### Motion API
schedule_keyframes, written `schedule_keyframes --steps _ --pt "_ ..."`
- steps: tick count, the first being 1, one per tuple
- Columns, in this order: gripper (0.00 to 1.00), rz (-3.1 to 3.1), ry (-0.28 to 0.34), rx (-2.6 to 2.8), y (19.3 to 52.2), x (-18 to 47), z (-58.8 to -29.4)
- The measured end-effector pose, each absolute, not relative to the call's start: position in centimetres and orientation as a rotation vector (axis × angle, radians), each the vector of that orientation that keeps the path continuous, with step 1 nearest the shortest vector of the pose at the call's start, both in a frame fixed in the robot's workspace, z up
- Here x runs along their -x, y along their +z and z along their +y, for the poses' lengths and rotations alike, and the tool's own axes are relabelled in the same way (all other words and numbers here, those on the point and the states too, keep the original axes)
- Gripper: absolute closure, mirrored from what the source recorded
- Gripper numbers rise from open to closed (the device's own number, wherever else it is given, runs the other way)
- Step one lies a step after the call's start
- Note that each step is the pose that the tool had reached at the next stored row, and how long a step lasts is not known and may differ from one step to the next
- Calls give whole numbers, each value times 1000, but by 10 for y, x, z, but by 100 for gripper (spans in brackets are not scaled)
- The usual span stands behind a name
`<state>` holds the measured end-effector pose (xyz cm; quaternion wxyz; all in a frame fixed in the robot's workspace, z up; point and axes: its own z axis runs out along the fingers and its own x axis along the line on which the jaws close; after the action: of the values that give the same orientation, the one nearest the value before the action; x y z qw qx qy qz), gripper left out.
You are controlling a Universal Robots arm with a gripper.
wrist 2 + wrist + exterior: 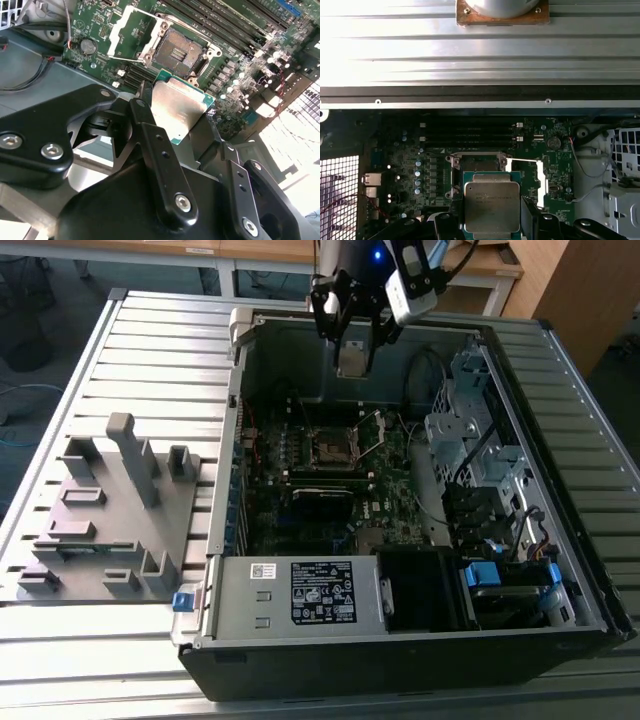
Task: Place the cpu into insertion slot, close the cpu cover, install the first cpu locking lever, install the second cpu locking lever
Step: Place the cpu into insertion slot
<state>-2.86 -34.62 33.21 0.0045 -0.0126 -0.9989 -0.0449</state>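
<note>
My gripper (352, 362) hangs over the back of the open computer case, shut on the cpu (352, 352), a flat silver-topped chip with a green edge. In both wrist views the black fingers (145, 107) clamp the cpu (177, 107) (491, 206) by two opposite sides. The insertion slot (330, 448) (180, 51) lies open on the green board below, with its dark centre bare. Part of the slot (475, 162) shows just beyond the held chip, well apart from it. The cpu cover (127, 35) (540, 177) (372, 433) is swung up and open beside the slot.
Long black memory slots (220, 20) (467, 132) run beside the socket. The case holds a power supply (300, 590) at the front and drive cages (470, 440) at the exterior view's right. A grey fixture tray (110, 510) sits on the slatted metal table (150, 340).
</note>
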Motion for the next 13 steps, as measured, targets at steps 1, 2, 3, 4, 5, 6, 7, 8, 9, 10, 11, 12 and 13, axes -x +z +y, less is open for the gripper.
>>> schedule_keyframes --steps 1,2,3,4,5,6,7,8,9,10,11,12,13 --pt "46 -3130 -141 39 331 29 -346" --pt "46 -3131 -141 39 329 30 -346" --pt "46 -3132 -141 39 328 30 -346" --pt "46 -3133 -141 39 326 30 -346" --pt "46 -3133 -141 39 324 31 -346" --pt "46 -3134 -141 39 323 31 -346" --pt "46 -3135 -141 38 321 31 -346" --pt "46 -3135 -141 38 319 31 -346" --pt "46 -3135 -141 37 317 31 -346" --pt "46 -3135 -141 37 316 31 -346" --pt "46 -3135 -141 37 314 31 -346" --pt "46 -3136 -141 36 312 31 -346" --pt "46 -3136 -141 35 311 31 -346"
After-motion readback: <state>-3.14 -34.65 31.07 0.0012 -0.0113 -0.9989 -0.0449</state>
